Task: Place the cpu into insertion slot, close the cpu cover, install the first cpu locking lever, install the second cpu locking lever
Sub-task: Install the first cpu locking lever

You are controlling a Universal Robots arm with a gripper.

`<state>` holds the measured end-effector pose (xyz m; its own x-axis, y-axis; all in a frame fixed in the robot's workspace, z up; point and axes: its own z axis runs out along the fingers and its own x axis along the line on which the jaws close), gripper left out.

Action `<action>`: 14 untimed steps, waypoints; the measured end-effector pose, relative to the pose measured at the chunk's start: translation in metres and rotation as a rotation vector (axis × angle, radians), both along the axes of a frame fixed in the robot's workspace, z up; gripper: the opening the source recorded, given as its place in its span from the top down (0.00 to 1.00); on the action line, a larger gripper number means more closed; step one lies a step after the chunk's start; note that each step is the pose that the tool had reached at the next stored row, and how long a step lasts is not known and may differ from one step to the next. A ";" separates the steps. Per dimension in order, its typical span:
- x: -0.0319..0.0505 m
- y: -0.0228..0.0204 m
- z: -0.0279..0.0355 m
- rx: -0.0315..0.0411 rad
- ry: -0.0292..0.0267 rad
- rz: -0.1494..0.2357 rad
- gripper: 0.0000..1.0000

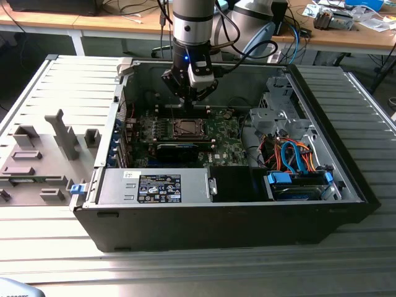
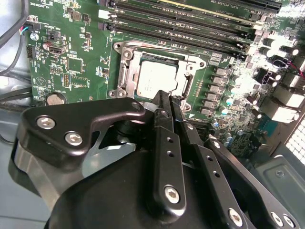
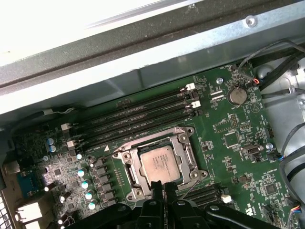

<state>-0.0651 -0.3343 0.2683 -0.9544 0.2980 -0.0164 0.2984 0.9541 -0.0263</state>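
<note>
Below the gripper [image 1: 193, 94] in the exterior view: slot [image 1: 185, 128] on the board. Second wrist view: gripper [image 2: 167, 98] clenched, tips at the cover's [image 2: 125, 71] edge. First wrist view: cpu [image 3: 159, 164] seated, cover down.

Even, soft daylight; blown-out glare along the case wall [image 3: 71, 28]; sharp end effector [image 2: 167, 102] foreground.

Silvery-grey cpu [image 3: 159, 164] w/ shiny metal cpu cover [image 3: 183, 152]; green motherboard [image 3: 228, 143], black memory slots [image 3: 138, 119]; black gripper [image 2: 166, 102]; blue & orange cables [image 1: 297, 158]; grey ribbed table [image 1: 37, 86].
</note>
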 end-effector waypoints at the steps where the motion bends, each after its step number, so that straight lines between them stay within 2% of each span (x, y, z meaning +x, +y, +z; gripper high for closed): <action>1: 0.0000 0.0000 0.0000 -0.0001 0.0000 0.001 0.84; 14: 0.0000 0.0000 -0.0002 0.0000 0.0000 0.010 0.84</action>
<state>-0.0651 -0.3343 0.2682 -0.9575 0.2881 -0.0164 0.2884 0.9571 -0.0264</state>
